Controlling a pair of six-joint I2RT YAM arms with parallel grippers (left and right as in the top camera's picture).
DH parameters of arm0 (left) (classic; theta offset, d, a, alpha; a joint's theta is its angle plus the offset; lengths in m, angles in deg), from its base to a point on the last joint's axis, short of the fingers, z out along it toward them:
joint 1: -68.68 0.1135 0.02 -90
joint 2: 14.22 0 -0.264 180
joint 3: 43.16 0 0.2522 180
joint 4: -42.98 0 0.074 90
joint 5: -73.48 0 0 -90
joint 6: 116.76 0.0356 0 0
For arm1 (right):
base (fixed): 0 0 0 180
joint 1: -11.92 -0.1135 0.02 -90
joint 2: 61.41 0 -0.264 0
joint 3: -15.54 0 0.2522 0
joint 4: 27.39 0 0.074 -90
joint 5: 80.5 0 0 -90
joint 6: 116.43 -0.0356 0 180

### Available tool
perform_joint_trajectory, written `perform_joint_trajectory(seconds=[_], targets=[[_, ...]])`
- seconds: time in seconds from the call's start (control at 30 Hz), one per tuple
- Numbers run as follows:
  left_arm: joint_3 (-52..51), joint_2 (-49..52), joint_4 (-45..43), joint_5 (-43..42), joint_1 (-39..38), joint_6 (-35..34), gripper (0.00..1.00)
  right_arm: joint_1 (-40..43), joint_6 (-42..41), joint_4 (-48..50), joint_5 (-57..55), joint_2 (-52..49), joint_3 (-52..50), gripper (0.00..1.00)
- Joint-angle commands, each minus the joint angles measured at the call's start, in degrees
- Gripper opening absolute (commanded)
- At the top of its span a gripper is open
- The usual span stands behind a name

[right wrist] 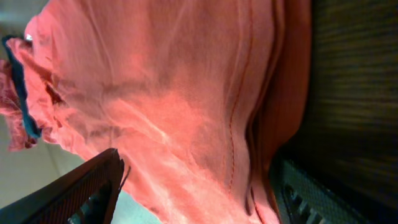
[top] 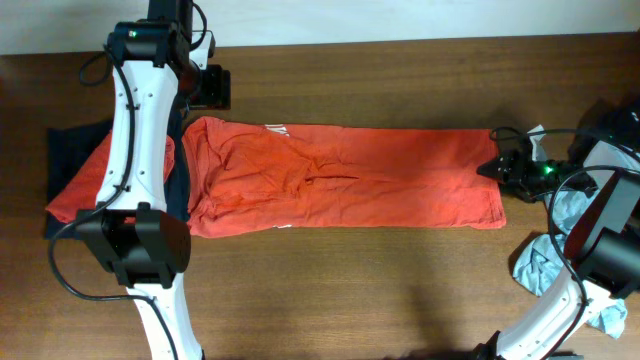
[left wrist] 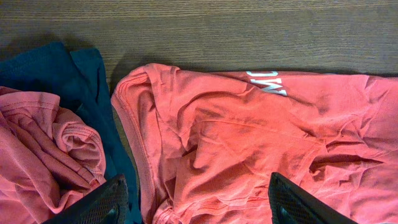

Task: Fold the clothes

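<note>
The clothes' main piece, a red-orange T-shirt [top: 350, 180], lies folded lengthwise across the table, a bit of white print [left wrist: 267, 82] at its far edge. My left gripper [top: 208, 88] hovers over the collar end [left wrist: 134, 124]; in the left wrist view it [left wrist: 199, 211] is open, with nothing between its fingers. At the hem end sits my right gripper [top: 497, 167]. The right wrist view shows it [right wrist: 199, 199] open, its jaws wide apart on either side of the shirt's hem [right wrist: 249, 124].
A pile of a navy garment [left wrist: 62, 74] and a crumpled red-orange one [left wrist: 43, 149] lies at the shirt's left end [top: 80, 175]. A grey-blue garment [top: 545, 262] is bunched by the right arm's base. Bare wood runs along the near edge.
</note>
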Motion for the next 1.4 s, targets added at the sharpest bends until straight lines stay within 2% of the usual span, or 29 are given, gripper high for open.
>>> perform_joint_trajectory(seconds=[0.0,0.2,0.43,0.53,0.7,0.73,0.87,1.03,1.27,1.37], targets=[[1.07,-0.11,0.0,0.37,0.15,0.04,0.72,-1.51,2.12,-1.22,-5.42,-4.96,-2.62,0.74],[1.07,-0.11,0.0,0.37,0.15,0.04,0.72,-4.52,4.83,-2.62,-5.33,-4.96,-2.62,0.69],[1.07,-0.11,0.26,0.37,0.15,0.07,0.72,-5.14,4.57,-1.55,-3.78,-4.9,-2.6,0.45],[1.07,-0.11,0.11,0.37,0.15,0.04,0.72,-5.14,4.57,-1.53,-3.8,-4.9,-2.6,0.4],[1.07,-0.11,0.07,0.37,0.15,0.04,0.72,-5.03,3.06,-0.96,-3.87,-4.76,-2.01,0.27],[1.07,-0.11,0.04,0.37,0.15,0.04,0.72,-4.9,2.73,-0.98,-4.09,-4.63,-1.68,0.27],[1.07,-0.11,0.04,0.37,0.15,0.07,0.72,-3.89,-0.42,-1.64,-7.06,-3.8,0.46,0.55],[1.07,-0.11,0.04,0.37,0.15,0.07,0.72,-1.36,-1.49,-6.93,-11.54,-2.73,6.82,0.68],[1.07,-0.11,0.04,0.39,0.15,0.07,0.72,-0.52,-4.57,-8.15,-20.55,-2.99,8.81,0.75],[1.07,-0.11,0.04,0.37,0.15,0.07,0.72,-0.55,-5.95,-7.5,-20.9,-3.19,8.37,0.74]])
